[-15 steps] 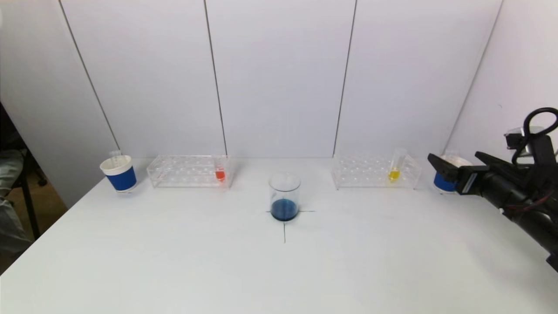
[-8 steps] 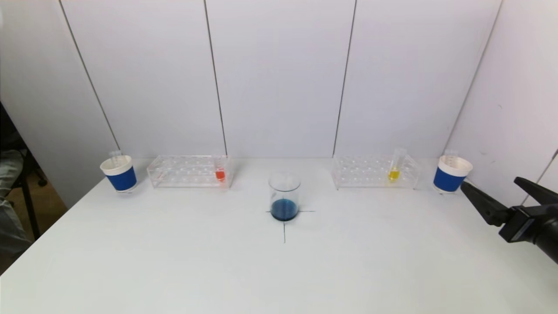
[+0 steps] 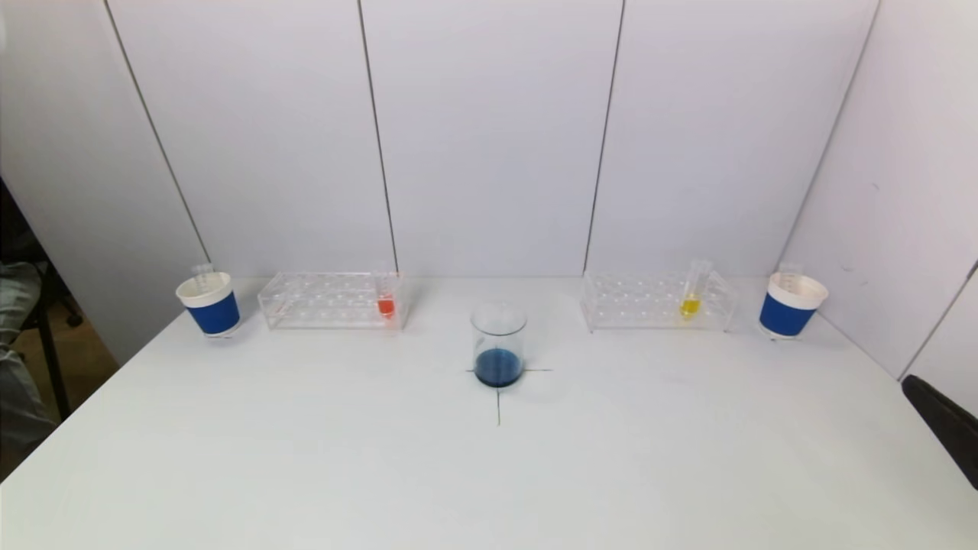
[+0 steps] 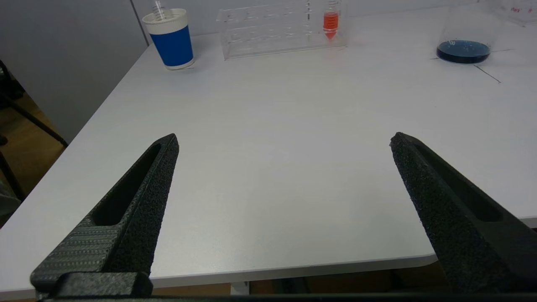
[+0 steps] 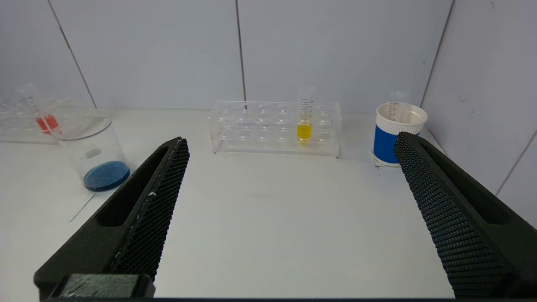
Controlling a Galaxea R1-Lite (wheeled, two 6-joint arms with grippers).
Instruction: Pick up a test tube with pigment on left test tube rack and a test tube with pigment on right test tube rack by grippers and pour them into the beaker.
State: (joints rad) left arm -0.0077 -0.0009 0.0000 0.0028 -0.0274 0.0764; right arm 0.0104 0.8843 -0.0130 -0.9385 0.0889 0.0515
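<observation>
A clear beaker (image 3: 499,345) with blue liquid stands at the table's middle on a cross mark. The left clear rack (image 3: 330,300) holds a test tube with orange-red pigment (image 3: 386,298). The right clear rack (image 3: 659,302) holds a test tube with yellow pigment (image 3: 692,294). My right gripper (image 5: 289,144) is open and empty, high above the table's right front; one finger (image 3: 943,428) shows at the head view's right edge. My left gripper (image 4: 283,140) is open and empty over the table's near left edge, out of the head view.
A blue-and-white paper cup (image 3: 208,303) with an empty tube stands left of the left rack. A second cup (image 3: 789,305) with an empty tube stands right of the right rack. White panel walls close the back and right.
My right arm has drawn back from beside the right cup, up and toward the near right, until only one finger remains in the head view. Nothing on the table has moved.
</observation>
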